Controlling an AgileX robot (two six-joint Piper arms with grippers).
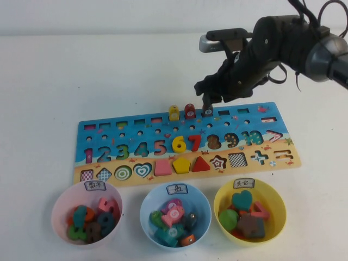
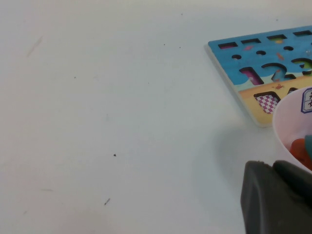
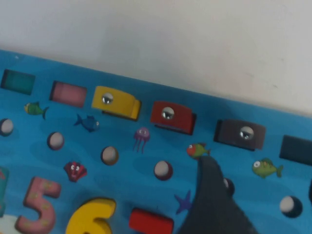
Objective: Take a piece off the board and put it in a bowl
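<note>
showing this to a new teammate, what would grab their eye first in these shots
The right gripper hangs over the board's far edge, just above the dark brown-grey piece, which stands in a row beside a red peg and a yellow peg. Three full bowls line the near side: pink, light blue bowl, yellow. The left gripper sits by the pink one.

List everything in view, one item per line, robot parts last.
board: one, blue with sandy lower band, centre of the table.
piece: one, dark brown-grey peg, standing in the board's far row, right of the other two pegs.
red peg: one, red, far row, middle of the three.
yellow peg: one, yellow, far row, leftmost.
pink bowl: one, near left, holding pieces.
bowl: one, light blue, near centre, holding pieces.
yellow bowl: one, near right, holding pieces.
table: one, white.
left gripper: dark, beside the pink bowl.
right gripper: black, directly over the piece.
</note>
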